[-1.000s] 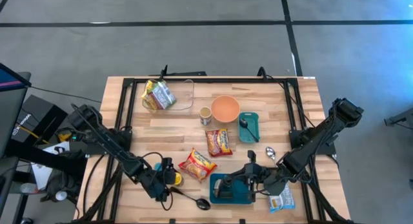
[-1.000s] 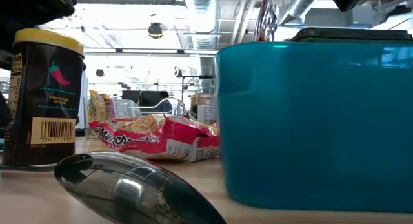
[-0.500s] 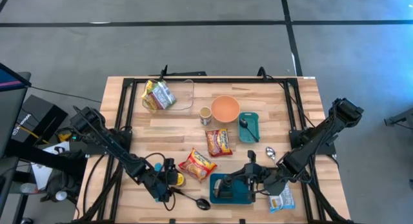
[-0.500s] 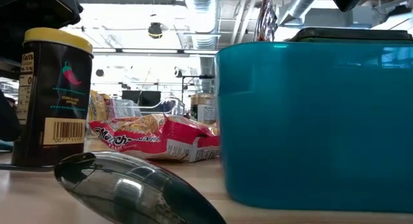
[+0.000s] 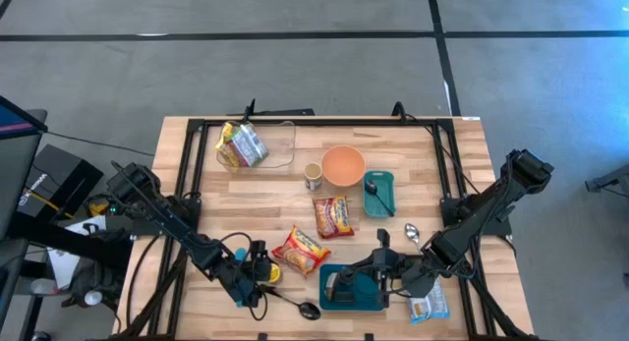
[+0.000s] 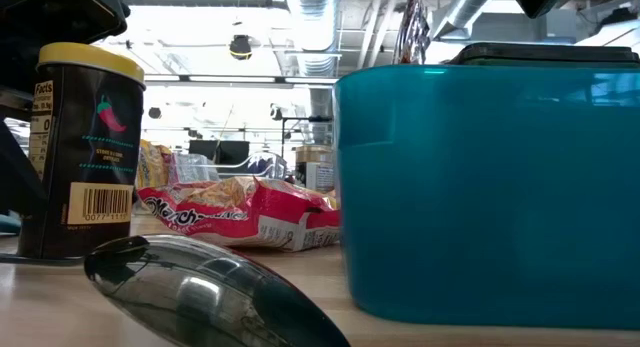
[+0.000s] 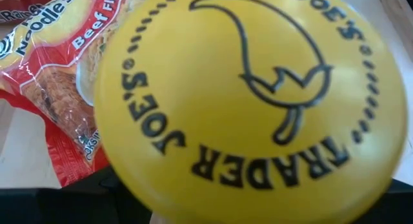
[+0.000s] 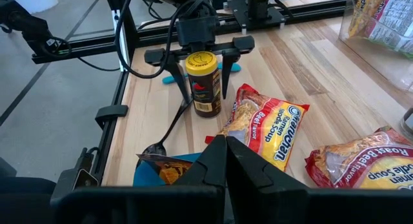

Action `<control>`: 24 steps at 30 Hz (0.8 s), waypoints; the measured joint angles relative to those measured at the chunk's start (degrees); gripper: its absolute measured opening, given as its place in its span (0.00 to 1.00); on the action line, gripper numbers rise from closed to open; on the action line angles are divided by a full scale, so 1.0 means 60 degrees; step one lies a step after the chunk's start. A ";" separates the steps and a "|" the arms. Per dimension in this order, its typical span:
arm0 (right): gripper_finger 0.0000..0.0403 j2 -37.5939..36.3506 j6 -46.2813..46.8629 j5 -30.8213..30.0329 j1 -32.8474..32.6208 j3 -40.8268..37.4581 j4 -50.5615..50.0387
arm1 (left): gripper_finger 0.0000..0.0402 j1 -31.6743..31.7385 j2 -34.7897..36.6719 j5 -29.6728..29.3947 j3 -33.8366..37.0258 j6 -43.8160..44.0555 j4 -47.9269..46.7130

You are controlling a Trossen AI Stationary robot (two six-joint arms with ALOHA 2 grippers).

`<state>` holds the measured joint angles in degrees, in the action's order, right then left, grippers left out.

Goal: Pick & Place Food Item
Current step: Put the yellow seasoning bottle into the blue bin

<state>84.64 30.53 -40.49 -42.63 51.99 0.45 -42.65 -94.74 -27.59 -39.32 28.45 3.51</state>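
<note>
A dark spice can with a yellow lid [image 8: 203, 82] stands on its base on the table near the front left, beside a red ramen packet [image 5: 301, 250]. My left gripper [image 8: 205, 91] reaches slanting down around the can, one finger on each side, and the lid [image 7: 251, 101] fills its wrist view. My right gripper [image 8: 226, 153] hangs shut above a teal container [image 5: 352, 287] at the front middle, touching nothing that I can see. My left gripper has the can's round side wall [image 8: 218, 82] between its two open fingers, not yet gripped, about halfway up. A finger [image 8: 226, 69] lies on each flank, coming slanting down from the table's left. The can stays upright with its base [image 6: 60, 249] on the table.
A black ladle [image 5: 295, 304] lies in front of the can. A second ramen packet [image 5: 333, 216], an orange bowl [image 5: 343, 165], a cup [image 5: 313, 175], a teal tray with a spoon [image 5: 378, 194] and a clear tub of bags [image 5: 257, 144] sit farther back.
The can has slid a little toward the table's right, still upright on its base. A dark finger of my left gripper now shows larger against the can's left side in the low view.
</note>
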 joint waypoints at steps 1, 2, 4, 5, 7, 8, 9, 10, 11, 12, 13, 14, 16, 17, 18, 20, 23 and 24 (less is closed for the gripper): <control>0.00 -0.0002 -0.0001 0.0000 -0.0001 0.0000 0.0000 | 0.73 0.0000 0.0000 0.0000 -0.0001 -0.0002 0.0000; 0.00 0.0000 -0.0001 0.0000 0.0000 0.0000 0.0000 | 0.72 0.0000 0.0000 0.0000 -0.0001 -0.0004 0.0000; 0.00 -0.0004 -0.0001 0.0000 0.0000 0.0000 0.0000 | 0.70 0.0000 0.0000 0.0000 0.0000 -0.0011 0.0000; 0.00 -0.0003 -0.0001 0.0000 0.0000 0.0000 0.0000 | 0.69 0.0000 0.0000 0.0000 -0.0001 -0.0015 0.0000; 0.00 0.0000 -0.0001 0.0000 0.0000 0.0000 -0.0001 | 0.67 0.0000 0.0000 0.0000 0.0002 -0.0018 -0.0004; 0.00 -0.0002 -0.0001 0.0000 0.0000 0.0000 -0.0002 | 0.65 0.0000 0.0000 -0.0003 -0.0001 -0.0021 -0.0006; 0.00 -0.0003 -0.0001 0.0000 0.0000 0.0000 -0.0002 | 0.64 0.0000 0.0000 -0.0004 -0.0001 -0.0022 -0.0007; 0.00 0.0000 -0.0001 0.0000 0.0000 0.0000 -0.0001 | 0.63 0.0000 0.0000 -0.0002 -0.0001 -0.0022 -0.0007; 0.00 -0.0003 -0.0001 0.0000 0.0000 0.0000 0.0000 | 0.62 0.0000 0.0000 -0.0001 -0.0001 -0.0022 -0.0010; 0.00 -0.0002 0.0001 0.0000 -0.0002 0.0000 -0.0003 | 0.60 0.0000 0.0000 -0.0002 0.0000 -0.0022 -0.0007; 0.00 0.0000 0.0001 0.0000 -0.0003 0.0000 0.0000 | 0.59 0.0000 0.0004 -0.0003 -0.0001 -0.0022 -0.0007; 0.00 -0.0003 -0.0001 0.0000 0.0000 0.0000 0.0000 | 0.58 0.0000 0.0004 -0.0002 0.0000 -0.0022 -0.0005; 0.00 -0.0004 0.0003 0.0000 0.0000 0.0000 -0.0002 | 0.57 0.0000 0.0007 0.0000 -0.0001 -0.0022 -0.0004; 0.00 0.0000 -0.0001 0.0000 0.0000 0.0000 -0.0002 | 0.56 0.0000 0.0007 -0.0004 -0.0001 -0.0022 -0.0001; 0.00 0.0000 -0.0001 0.0000 0.0000 0.0000 0.0000 | 0.56 0.0000 0.0007 -0.0004 -0.0001 -0.0022 -0.0004; 0.00 0.0000 0.0000 0.0000 0.0000 0.0000 -0.0001 | 0.57 0.0000 0.0007 0.0000 -0.0001 -0.0022 -0.0004; 0.00 0.0000 0.0003 0.0000 0.0000 0.0000 0.0000 | 0.58 0.0000 0.0007 0.0000 -0.0001 -0.0022 -0.0004; 0.00 0.0000 -0.0001 0.0000 0.0000 0.0000 0.0000 | 0.58 0.0000 0.0007 0.0000 -0.0001 -0.0022 -0.0004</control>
<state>84.64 30.52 -40.49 -42.63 51.99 0.45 -42.65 -94.70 -27.59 -39.33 28.32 3.49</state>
